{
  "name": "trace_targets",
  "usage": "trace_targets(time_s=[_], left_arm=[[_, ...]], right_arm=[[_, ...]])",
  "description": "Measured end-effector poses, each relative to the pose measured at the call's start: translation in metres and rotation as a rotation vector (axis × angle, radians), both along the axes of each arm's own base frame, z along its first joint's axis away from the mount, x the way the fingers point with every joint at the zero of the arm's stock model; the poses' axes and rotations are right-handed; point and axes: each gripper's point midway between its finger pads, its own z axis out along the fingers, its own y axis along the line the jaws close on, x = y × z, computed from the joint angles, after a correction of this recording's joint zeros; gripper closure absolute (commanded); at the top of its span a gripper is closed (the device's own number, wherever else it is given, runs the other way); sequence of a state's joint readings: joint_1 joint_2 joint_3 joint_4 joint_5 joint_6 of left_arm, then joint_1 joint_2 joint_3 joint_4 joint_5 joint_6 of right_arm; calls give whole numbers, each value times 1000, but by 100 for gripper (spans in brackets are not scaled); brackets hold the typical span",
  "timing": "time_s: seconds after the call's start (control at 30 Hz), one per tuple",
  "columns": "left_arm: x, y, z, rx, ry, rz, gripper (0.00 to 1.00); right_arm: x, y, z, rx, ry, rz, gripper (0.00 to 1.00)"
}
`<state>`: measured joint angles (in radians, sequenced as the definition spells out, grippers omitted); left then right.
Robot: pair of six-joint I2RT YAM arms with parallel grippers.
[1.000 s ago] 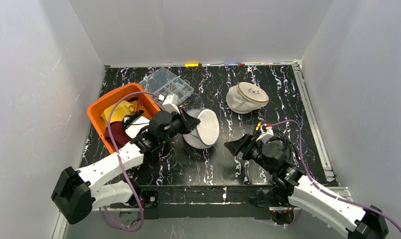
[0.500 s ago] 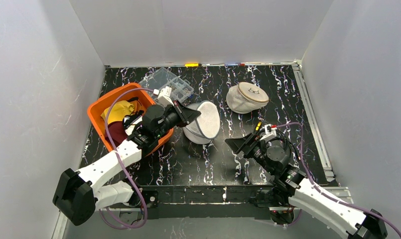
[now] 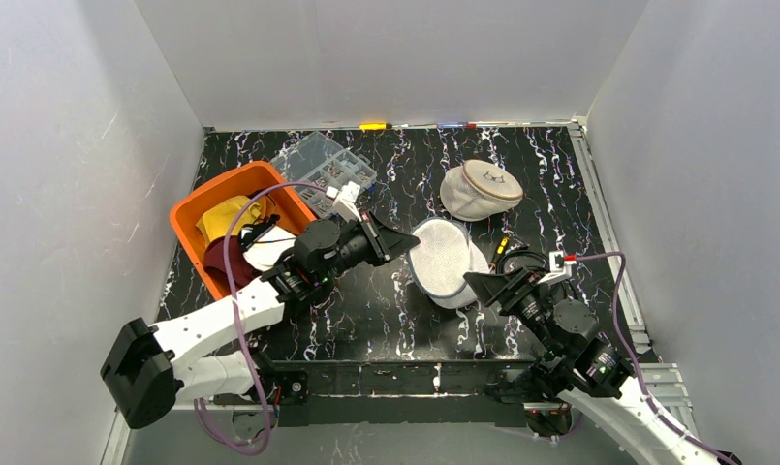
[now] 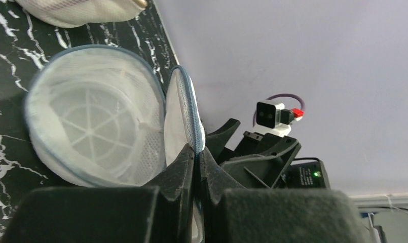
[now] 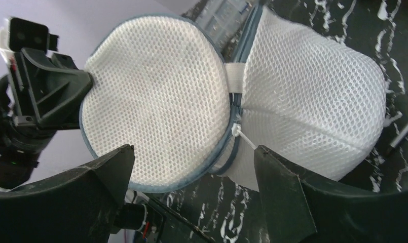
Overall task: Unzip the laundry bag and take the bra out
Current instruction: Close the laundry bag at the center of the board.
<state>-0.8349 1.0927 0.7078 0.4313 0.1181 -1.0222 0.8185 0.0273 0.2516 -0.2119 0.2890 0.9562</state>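
Left gripper (image 3: 397,240) is pinched shut on the blue-trimmed rim of the lid (image 3: 437,256) of the laundry bag (image 3: 463,274). In the left wrist view the fingers (image 4: 184,159) are closed tight together, with the lid edge (image 4: 184,109) caught between the tips.

The bag lies on its side around the middle of the worktop (image 3: 386,310), a bit toward the near edge. Its lid swings open from the round body. The left wrist view looks into the body (image 4: 95,129): white mesh and a spoked white frame. I cannot make out the bra in there.

Right gripper (image 3: 490,288) is just beside the bag on its near-right side, jaws spread wide and holding nothing. In the right wrist view the two fingers (image 5: 113,169) stand far apart. The lid (image 5: 156,101) and the mesh body (image 5: 318,101) fill the gap beyond them, not touching the fingers. The zipper pull (image 5: 237,130) hangs where lid and body meet.

An orange bin (image 3: 200,202) with yellow and maroon cloth sits at the left edge. A clear compartment box (image 3: 323,160) is near the far-left corner. A second mesh bag (image 3: 480,189) sits toward the far edge, right of centre, well apart from both grippers.
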Motion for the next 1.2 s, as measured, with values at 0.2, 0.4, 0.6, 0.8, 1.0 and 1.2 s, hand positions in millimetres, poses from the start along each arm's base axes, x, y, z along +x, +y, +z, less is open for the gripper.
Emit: trace_targets(time_s=[0.2, 0.4, 0.6, 0.8, 1.0, 1.2], left_arm=[[16, -4, -29, 80, 8, 30, 100], [44, -3, -51, 134, 14, 54, 100], [52, -5, -64, 147, 19, 29, 100], [47, -9, -61, 141, -10, -18, 100], [51, -7, -59, 129, -17, -24, 100], [52, -9, -63, 130, -9, -30, 100]], right_arm=[[-4, -4, -27, -76, 80, 1, 5], [-2, -6, -40, -91, 106, -21, 7], [8, -14, -56, -118, 140, -98, 8], [20, -16, -66, -166, 168, -154, 9], [29, -1, -74, -147, 199, -141, 12], [38, 11, -69, -93, 198, -143, 25]])
